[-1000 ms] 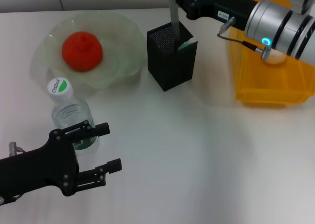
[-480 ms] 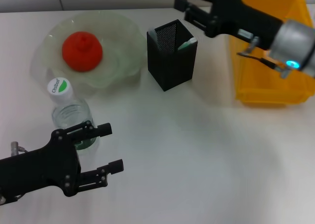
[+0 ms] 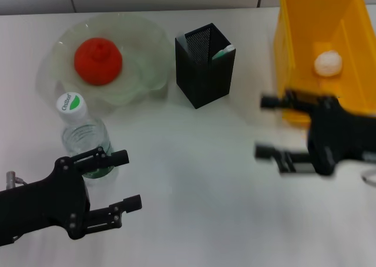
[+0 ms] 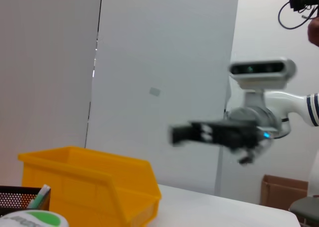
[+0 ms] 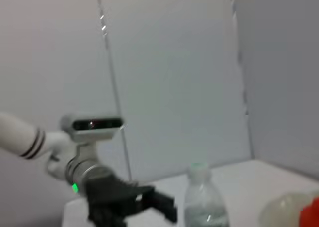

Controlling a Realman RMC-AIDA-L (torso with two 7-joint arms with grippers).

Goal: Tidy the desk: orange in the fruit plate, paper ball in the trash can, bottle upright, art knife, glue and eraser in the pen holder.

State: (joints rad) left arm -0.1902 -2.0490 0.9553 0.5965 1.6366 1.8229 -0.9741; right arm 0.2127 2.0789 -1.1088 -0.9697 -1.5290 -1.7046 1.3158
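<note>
On the white desk [image 3: 194, 179], the round red-orange fruit [image 3: 97, 60] lies in the pale green glass fruit plate [image 3: 144, 38] at far left. The clear plastic bottle with a white cap [image 3: 79, 132] stands upright just near of the plate. The black mesh pen holder [image 3: 204, 64] stands at far centre. A white crumpled paper ball [image 3: 328, 63] rests inside the yellow plastic bin [image 3: 294, 50] at far right. The left gripper [image 3: 126, 180] hovers near left beside the bottle, fingers apart, empty. The right gripper [image 3: 269, 128] hangs near the bin, fingers apart, empty.
</note>
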